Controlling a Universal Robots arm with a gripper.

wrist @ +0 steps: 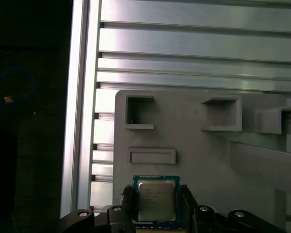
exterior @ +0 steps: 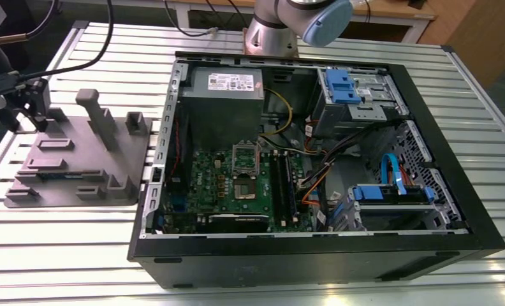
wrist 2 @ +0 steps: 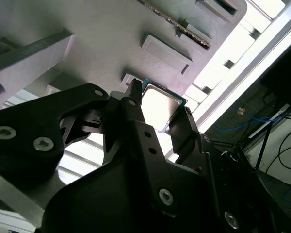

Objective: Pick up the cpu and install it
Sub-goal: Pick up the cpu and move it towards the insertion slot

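Note:
The cpu (wrist: 155, 199) is a small square chip with a silvery top and a thin green rim. It sits between my two black fingertips, also seen in the second wrist view as the cpu (wrist 2: 160, 104). My gripper (wrist: 155, 206) is shut on it, one finger against each side edge, held up above the grey fixture plate (wrist: 194, 155). The chip is lifted clear of the plate. In the exterior view my gripper (exterior: 40, 124) hangs over the far corner of that plate (exterior: 74, 172) at the exterior view's left.
An open computer case (exterior: 321, 255) lies to the exterior view's right of the plate, with a green motherboard (exterior: 210, 185) and its open socket (exterior: 245, 186). Cables and blue drive bays (exterior: 393, 194) crowd the case. A memory stick (wrist 2: 177, 24) rests on the plate, which carries upright posts (exterior: 95, 118).

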